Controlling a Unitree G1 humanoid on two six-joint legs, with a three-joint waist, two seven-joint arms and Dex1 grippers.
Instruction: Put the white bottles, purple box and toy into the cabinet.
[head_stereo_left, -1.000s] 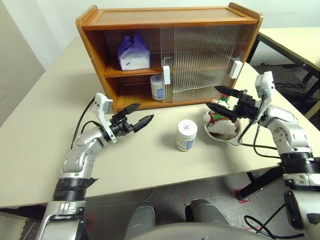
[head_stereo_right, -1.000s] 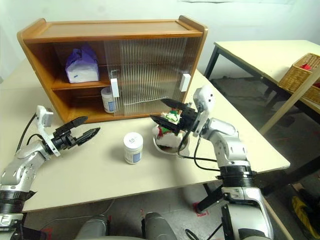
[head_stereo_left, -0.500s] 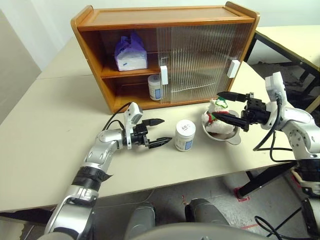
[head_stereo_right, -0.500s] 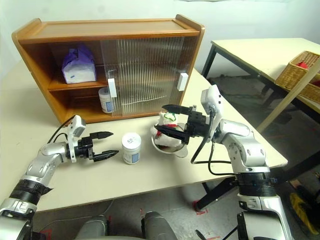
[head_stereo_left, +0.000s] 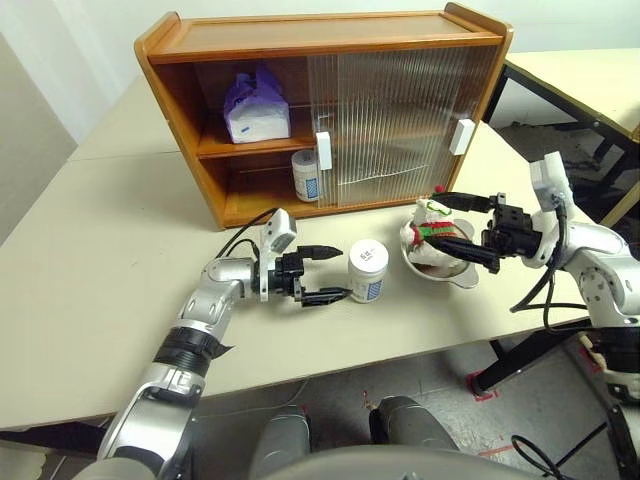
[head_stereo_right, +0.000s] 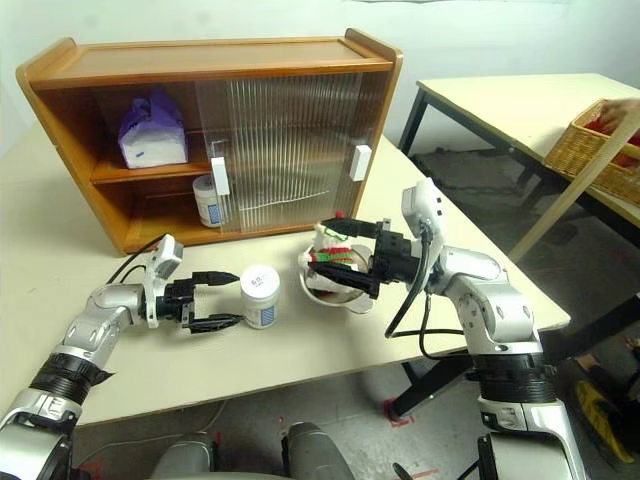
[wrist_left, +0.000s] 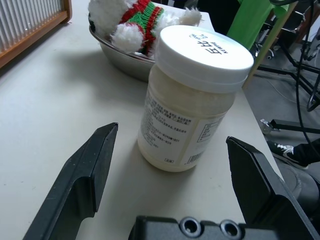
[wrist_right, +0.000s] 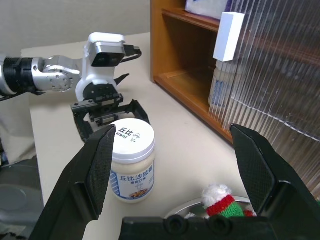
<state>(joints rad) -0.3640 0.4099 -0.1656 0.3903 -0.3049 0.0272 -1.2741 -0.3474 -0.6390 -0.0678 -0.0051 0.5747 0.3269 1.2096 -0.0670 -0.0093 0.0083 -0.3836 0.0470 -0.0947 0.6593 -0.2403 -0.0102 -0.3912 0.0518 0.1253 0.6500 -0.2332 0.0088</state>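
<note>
One white bottle (head_stereo_left: 368, 271) stands upright on the beige table (head_stereo_left: 90, 290), in front of the cabinet (head_stereo_left: 320, 110) and just left of a round steel bowl (head_stereo_left: 445, 268). The left gripper (head_stereo_left: 330, 273) lies level beside it with its two black fingers spread wide, one on either side of the jar's near face; the left wrist view shows clear table between each finger and the jar, so nothing is grasped. The toy (head_stereo_left: 428, 232), a white plush figure with a red-and-green scarf, sits in the steel bowl. The right gripper (head_stereo_left: 467, 230) reaches in from the right with its fingers parted, one above the toy and one lower by the bowl's rim; whether either finger touches the plush is hard to tell from here, though it appears to hold nothing. The second white bottle (head_stereo_left: 305, 175) is on the cabinet's lower shelf, just left of the white handle (head_stereo_left: 323, 150) of the ribbed sliding door (head_stereo_left: 400, 110). The purple box (head_stereo_left: 255, 105) rests on the upper shelf in the open left compartment.
</note>
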